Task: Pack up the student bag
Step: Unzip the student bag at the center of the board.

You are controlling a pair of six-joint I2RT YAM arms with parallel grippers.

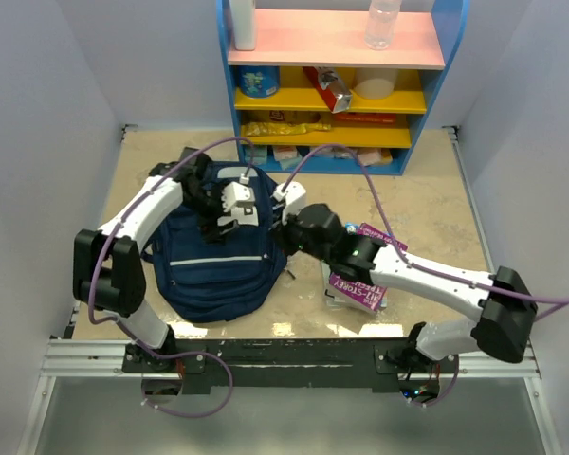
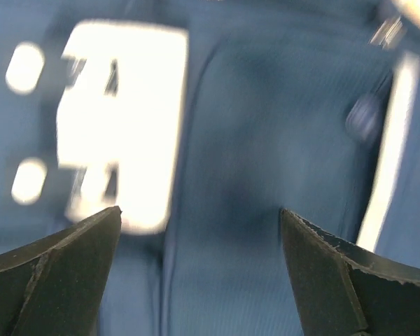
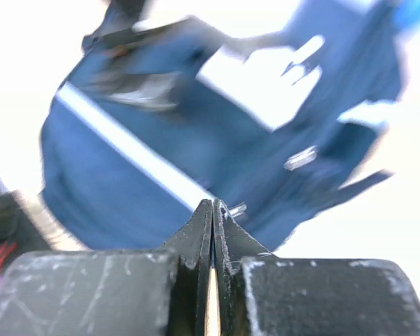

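While the student bag [image 1: 213,270] lies flat on the desk [image 1: 436,213], the left claw [image 2: 199,217] hangs over its top w/ jaws wide apart, prob. ready to grab fabric, and the right claw [image 3: 212,210], pinched together on nothing obvious, sits by its right side.

Shows matt, finely ribbed navy cloth on the student bag [image 1: 213,275], with smoother pale stripes [image 1: 218,260]; scuffed, matt black plastic on the fingers [image 2: 63,280] of the left gripper [image 2: 199,234] and the right gripper [image 3: 212,208]; glossy white plastic arm shells [image 1: 152,204]; matt, speckled, stone-like table [image 1: 436,204]; smooth painted shelf [image 1: 337,38]
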